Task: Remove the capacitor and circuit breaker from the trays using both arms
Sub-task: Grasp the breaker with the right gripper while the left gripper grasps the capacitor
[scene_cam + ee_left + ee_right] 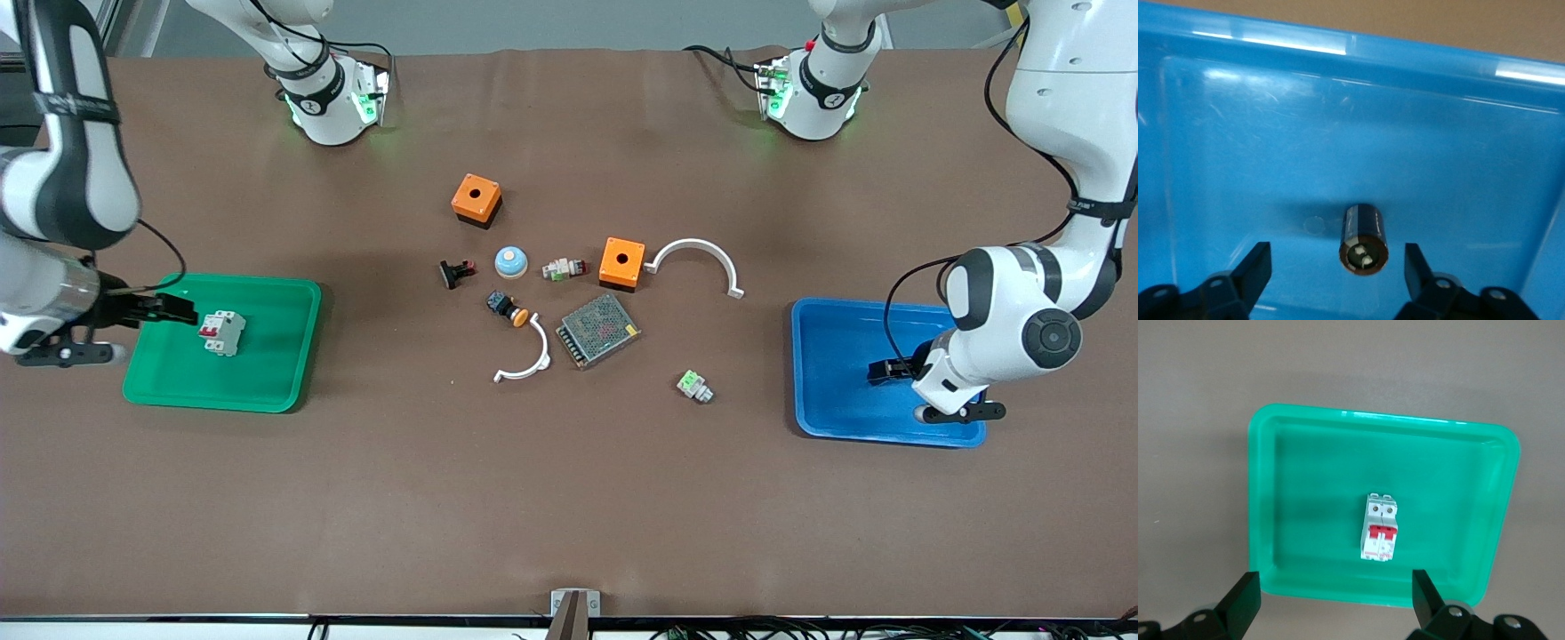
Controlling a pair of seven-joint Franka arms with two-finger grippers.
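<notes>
The capacitor, a stubby black cylinder with two pale dots on its end, lies on the floor of the blue tray. My left gripper is open, with its fingers on either side of the capacitor and not touching it. In the front view the left gripper is low over the blue tray, and the capacitor is hidden there. The white-grey breaker with its red lever lies in the green tray; it also shows in the right wrist view. My right gripper is open and empty over that tray's edge.
Loose parts lie mid-table: two orange boxes, two white arcs, a metal mesh box, a blue-domed button, a black button with an orange cap, a black-and-red clip, and white-and-green connectors.
</notes>
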